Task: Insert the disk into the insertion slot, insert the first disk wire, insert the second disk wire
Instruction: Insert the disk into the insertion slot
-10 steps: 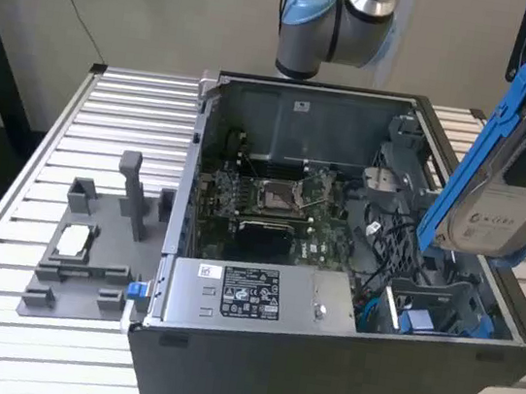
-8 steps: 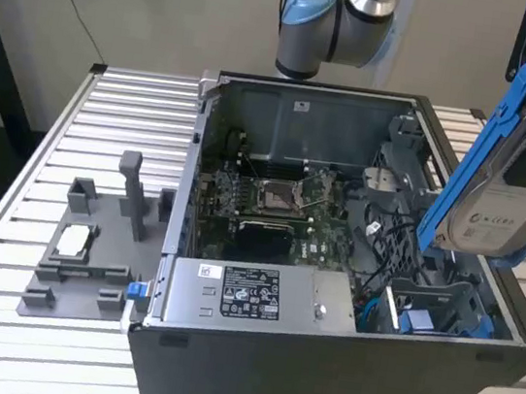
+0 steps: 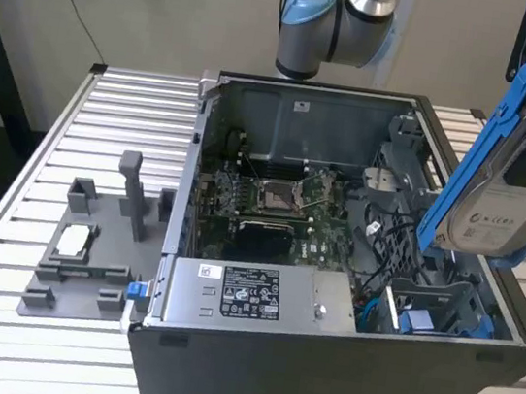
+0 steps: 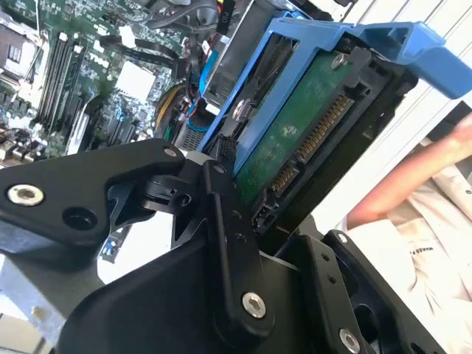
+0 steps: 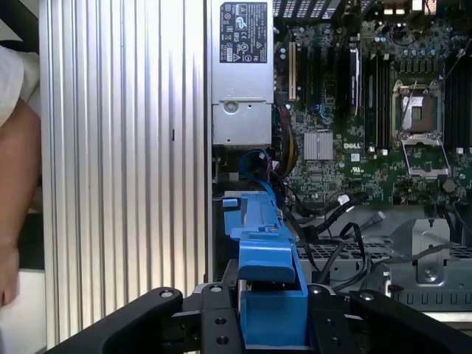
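Load: disk [image 3: 504,187], clenched in gripper [image 5: 273,317], steeply tilted, long axis near upright, over case [image 3: 315,381]. Target: slot [image 3: 438,310], below disk, seemingly well apart; not yet entered.

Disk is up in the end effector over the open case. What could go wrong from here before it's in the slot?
1. The disk hangs tilted above the insertion slot; its blue carrier could catch the cage edge if it goes in off-angle.
2. Loose black cables lie beside the slot and might get pinched or block it.
3. A person's arm is close to the end effector; a swing may hit it.
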Action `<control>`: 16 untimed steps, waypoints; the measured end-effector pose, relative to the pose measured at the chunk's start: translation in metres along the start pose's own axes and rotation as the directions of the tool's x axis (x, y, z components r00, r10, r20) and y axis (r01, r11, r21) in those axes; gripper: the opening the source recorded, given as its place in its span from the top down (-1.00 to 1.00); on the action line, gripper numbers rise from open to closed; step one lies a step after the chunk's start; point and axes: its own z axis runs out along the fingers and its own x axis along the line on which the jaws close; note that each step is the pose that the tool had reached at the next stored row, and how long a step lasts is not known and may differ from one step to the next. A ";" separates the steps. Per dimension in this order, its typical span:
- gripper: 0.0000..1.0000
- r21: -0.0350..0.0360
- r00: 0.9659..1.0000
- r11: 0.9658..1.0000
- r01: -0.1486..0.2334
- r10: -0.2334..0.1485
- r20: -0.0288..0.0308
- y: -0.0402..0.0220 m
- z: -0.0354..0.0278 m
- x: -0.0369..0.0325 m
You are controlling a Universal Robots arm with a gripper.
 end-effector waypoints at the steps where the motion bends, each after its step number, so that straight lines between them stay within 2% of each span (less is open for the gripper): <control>1: 0.35 0.000 1.000 1.000 0.000 0.000 0.000 0.0000 0.0001 0.0001; 16: 0.35 0.000 1.000 1.000 0.000 0.000 0.000 -0.0002 0.0047 0.0040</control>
